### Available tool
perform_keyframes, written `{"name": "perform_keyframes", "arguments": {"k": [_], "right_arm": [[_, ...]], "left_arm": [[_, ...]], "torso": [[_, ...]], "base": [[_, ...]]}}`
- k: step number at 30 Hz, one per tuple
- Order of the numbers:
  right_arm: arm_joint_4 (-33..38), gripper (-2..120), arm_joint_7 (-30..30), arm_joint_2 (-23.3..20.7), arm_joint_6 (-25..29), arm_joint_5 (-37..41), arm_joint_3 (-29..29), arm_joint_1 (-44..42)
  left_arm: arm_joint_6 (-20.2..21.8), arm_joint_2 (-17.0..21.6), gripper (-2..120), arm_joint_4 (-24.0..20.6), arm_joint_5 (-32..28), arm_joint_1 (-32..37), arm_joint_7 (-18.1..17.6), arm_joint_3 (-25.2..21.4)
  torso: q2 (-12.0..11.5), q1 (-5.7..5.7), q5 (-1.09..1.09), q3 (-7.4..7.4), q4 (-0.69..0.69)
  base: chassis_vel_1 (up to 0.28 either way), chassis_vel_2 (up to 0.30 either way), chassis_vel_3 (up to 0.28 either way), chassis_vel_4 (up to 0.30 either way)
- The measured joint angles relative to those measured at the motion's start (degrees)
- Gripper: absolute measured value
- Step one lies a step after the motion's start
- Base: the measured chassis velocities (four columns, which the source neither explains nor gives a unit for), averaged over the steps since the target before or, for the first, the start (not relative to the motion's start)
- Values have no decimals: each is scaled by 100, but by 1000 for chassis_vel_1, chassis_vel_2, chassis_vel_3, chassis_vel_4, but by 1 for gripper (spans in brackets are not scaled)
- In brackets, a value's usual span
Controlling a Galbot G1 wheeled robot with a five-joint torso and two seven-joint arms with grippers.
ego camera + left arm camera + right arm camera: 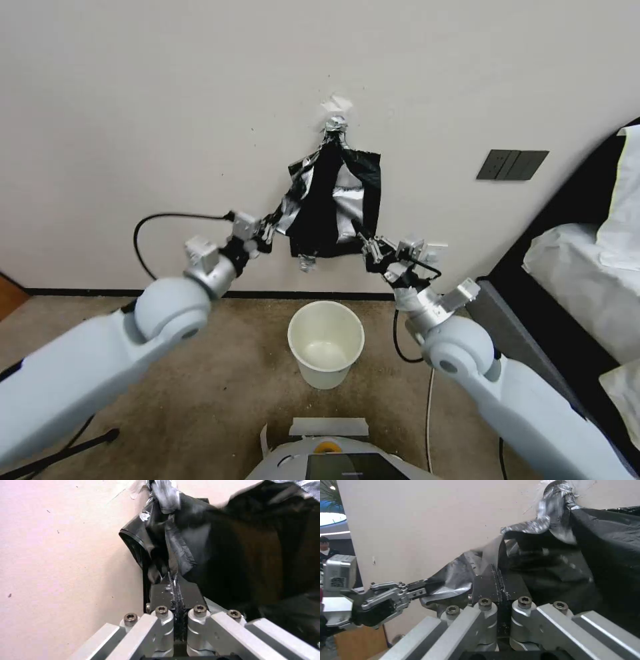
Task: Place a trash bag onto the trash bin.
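The glossy black trash bag [291,203] hangs against the wall, still gathered into a silvery knot [335,127] with a bundle of black bags [365,180]. My left gripper [270,227] is shut on the bag's left edge and pulls it outward; the left wrist view has the film pinched in this gripper [170,577]. My right gripper [365,241] is shut on the bag's lower right edge, and in the right wrist view it [496,568] clamps the bag [553,575], with the left gripper [420,590] beyond. The cream-white trash bin [303,370] stands open on the carpet below.
A bed with white bedding [587,267] and its dark frame [513,333] crowd the right side. A dark wall plate [512,165] sits right of the bags. A strip of tape [328,425] lies near my base. A black cable [167,217] loops off the left wrist.
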Motion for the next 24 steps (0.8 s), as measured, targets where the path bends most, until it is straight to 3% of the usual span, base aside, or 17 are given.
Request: {"name": "perform_keyframes", "arguments": {"k": [11, 24], "right_arm": [[429, 0, 115, 52, -118, 72, 177, -512], [-16, 0, 110, 479, 4, -132, 27, -958]], "left_arm": [[-22, -19, 0, -610, 143, 1124, 16, -699], [-43, -557, 0, -309, 759, 1698, 30, -534]], "torso": [[0, 0, 0, 0, 2], [0, 0, 0, 1, 2]], "base": [[0, 0, 0, 0], [0, 0, 0, 0]]}}
